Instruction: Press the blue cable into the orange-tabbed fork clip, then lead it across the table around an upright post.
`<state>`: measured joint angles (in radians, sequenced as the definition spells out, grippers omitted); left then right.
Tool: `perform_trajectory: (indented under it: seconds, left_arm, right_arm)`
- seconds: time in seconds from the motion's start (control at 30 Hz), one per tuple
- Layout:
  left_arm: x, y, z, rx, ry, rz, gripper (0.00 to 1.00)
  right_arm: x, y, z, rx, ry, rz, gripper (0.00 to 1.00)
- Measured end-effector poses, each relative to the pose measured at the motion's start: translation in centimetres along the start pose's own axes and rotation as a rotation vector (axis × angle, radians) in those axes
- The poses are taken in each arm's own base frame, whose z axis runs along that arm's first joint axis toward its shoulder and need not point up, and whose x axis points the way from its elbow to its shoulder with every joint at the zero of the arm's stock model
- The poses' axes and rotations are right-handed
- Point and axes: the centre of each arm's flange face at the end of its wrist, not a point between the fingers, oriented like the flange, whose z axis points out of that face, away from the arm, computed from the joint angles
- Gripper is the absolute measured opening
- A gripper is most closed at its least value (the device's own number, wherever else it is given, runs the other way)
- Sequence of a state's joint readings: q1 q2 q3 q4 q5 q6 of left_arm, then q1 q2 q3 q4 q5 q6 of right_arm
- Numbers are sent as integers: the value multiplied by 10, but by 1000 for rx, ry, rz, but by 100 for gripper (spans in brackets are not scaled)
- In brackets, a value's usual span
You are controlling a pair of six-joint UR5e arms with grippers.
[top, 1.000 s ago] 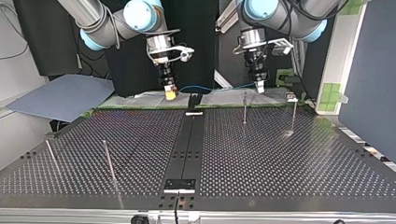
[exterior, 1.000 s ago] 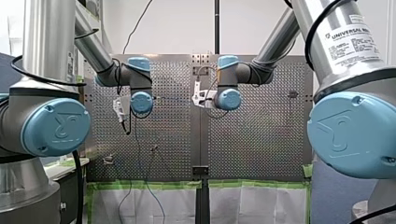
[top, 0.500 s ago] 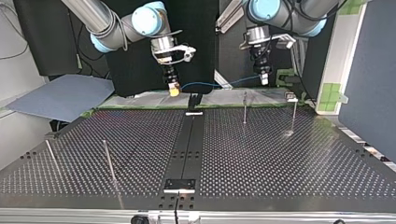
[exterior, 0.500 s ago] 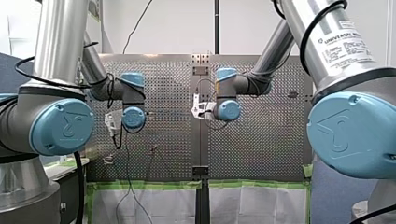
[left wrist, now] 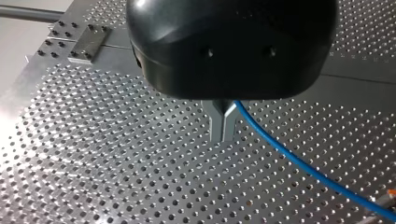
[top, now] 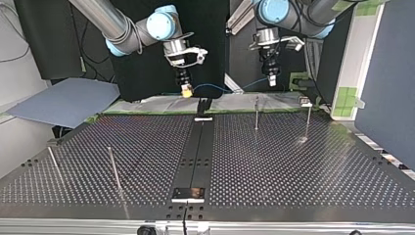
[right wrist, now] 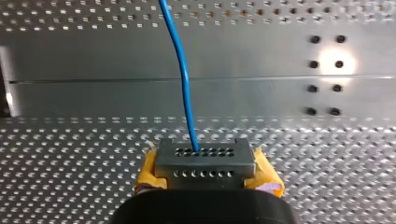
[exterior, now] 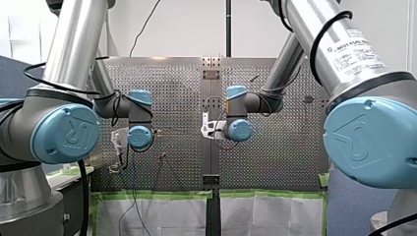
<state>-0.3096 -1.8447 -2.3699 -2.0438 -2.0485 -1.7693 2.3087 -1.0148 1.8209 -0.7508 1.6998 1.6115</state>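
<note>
Count, top view: two arms, two grippers, one blue cable [top: 222,90], four upright posts, one small clip [top: 304,102]. My right gripper [top: 186,90] comes in at the top view's left and my left gripper [top: 270,81] at its right; both hang above the table's far edge, well apart. The cable runs between them in a shallow sag, clear of the perforated table [top: 293,171]. Right wrist view: the two yellow-padded fingers are clamped on the cable, which leaves the perforated metal fingertip plates and runs straight ahead over the table. Left wrist view: the two metal fingers [left wrist: 217,122] are pressed together with no gap showing. The cable emerges beside them, just under the black gripper body, and trails off to one side above the plate; I read this as a clenched grip on the cable. Posts: post one [top: 256,113] and post two [top: 308,121] stand in the right half of the top view, near the far edge. Post three [top: 114,169] and post four [top: 54,165] stand in the left half, nearer the camera. The small clip sits just beside post two at the far edge; its tab colour is too small to tell. The cable touches neither the clip nor any post. One dark centre strip [top: 198,147] divides the table.
</note>
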Motion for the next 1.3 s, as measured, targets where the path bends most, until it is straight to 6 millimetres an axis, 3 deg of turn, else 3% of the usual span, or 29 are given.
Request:
perform_trajectory:
  seconds: [0.7, 0.87, 1.1, 1.3]
  left_arm:
    - [63, 20, 8, -1, 63, 34, 0]
    - [73, 19, 18, 6, 68, 32, 0]
    - [86, 13, 38, 21, 45, -14, 0]
    - [102, 18, 42, 19, 68, -11, 0]
  right_arm:
    - [-88, -2, 19, 22, -23, 6, 0]
    - [-107, -1, 20, 22, -41, 5, 0]
    - [-120, 4, 21, 15, -56, 4, 0]
    - [-123, 8, 26, 9, -51, 6, 0]
